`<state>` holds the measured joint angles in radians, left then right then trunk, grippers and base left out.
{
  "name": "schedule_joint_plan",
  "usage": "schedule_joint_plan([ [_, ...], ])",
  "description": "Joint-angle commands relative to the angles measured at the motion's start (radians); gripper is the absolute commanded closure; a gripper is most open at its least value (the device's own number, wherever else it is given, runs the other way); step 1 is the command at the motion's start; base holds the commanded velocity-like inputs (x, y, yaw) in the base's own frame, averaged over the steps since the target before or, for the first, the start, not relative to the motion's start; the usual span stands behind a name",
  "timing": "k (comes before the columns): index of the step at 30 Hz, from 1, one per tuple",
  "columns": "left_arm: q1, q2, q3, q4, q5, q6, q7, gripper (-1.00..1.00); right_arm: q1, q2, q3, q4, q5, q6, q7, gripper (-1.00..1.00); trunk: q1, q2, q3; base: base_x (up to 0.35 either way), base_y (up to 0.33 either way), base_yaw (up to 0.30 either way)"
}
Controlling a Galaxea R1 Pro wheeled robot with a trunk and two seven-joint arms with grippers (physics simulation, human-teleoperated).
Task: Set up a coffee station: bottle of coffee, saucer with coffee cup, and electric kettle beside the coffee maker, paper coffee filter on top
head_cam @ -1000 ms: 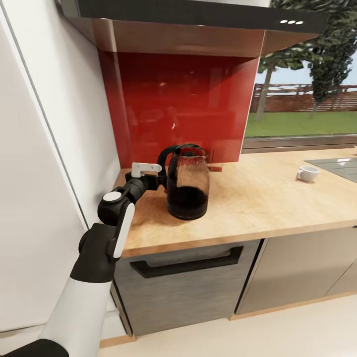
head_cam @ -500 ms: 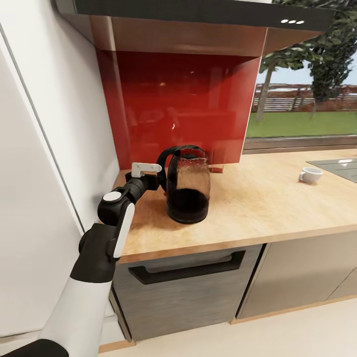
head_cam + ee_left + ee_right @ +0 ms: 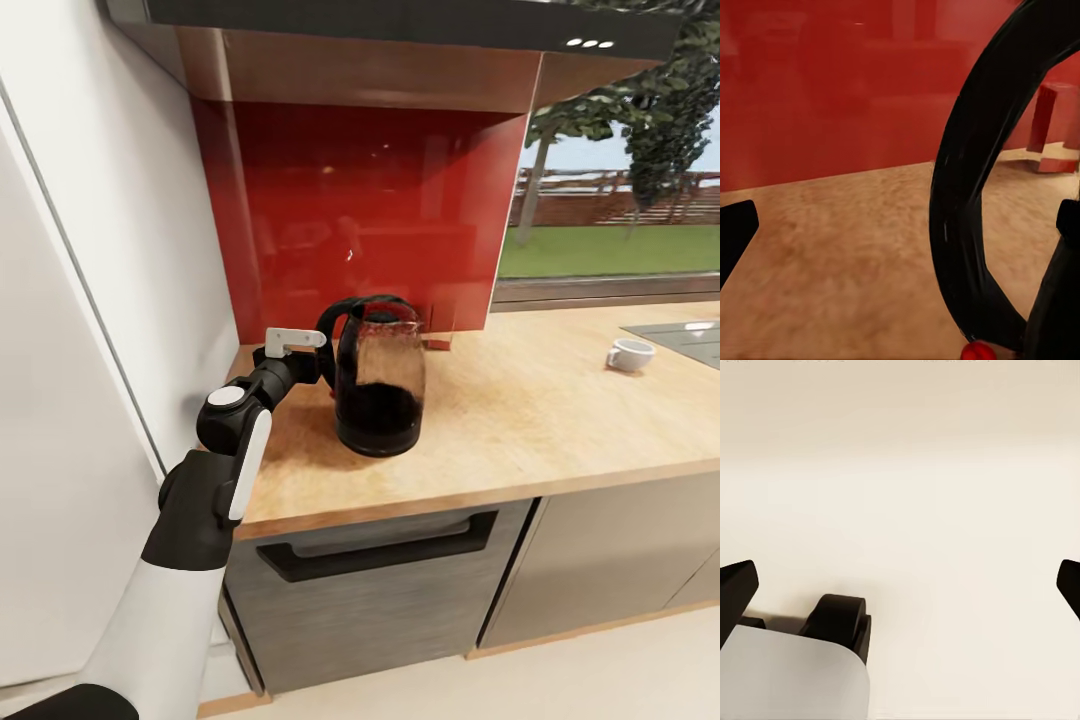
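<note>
The left jaws (image 3: 318,362) stand wide apart around the black loop handle of the electric kettle (image 3: 380,385), not yet closed on it. The right jaws (image 3: 900,585), also spread wide, hold nothing. The kettle stands upright on the worktop (image 3: 520,400); the coffee cup (image 3: 630,354) sits well apart from the kettle. The kettle grasp appears in hand; next, the jaws likely must close on the handle.

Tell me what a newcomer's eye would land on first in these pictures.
First, the glossy red backsplash under the hood, and in front of it the kettle standing on the countertop near its left end. Next, the left tool at the kettle's black loop handle, its fingers spread wide on either side of the loop. Far right on the countertop sits a small white cup.
</note>
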<state>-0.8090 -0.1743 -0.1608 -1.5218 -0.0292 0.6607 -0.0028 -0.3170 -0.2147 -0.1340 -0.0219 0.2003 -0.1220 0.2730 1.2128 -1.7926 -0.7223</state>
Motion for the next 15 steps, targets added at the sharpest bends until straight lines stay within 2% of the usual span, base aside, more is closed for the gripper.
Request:
schedule_joint_plan([
  [1,-0.001,0.0,0.0,-0.001,-0.003,0.005,0.0,-1.0,-0.001,0.0,-0.009,0.001,0.01,-0.003,0.003,-1.0,0.0,0.0,-0.001,0.112,0.0,0.0],
  [6,-0.001,0.0,0.0,-0.001,-0.003,0.005,0.0,-1.0,-0.001,0.0,-0.009,0.002,0.01,-0.004,0.003,-1.0,0.0,0.0,-0.001,0.118,0.0,0.0],
  [15,-0.001,0.0,0.0,-0.001,-0.003,0.005,0.0,-1.0,-0.001,0.0,-0.009,0.002,0.01,-0.003,0.003,-1.0,0.0,0.0,-0.001,0.022,0.0,0.0],
])
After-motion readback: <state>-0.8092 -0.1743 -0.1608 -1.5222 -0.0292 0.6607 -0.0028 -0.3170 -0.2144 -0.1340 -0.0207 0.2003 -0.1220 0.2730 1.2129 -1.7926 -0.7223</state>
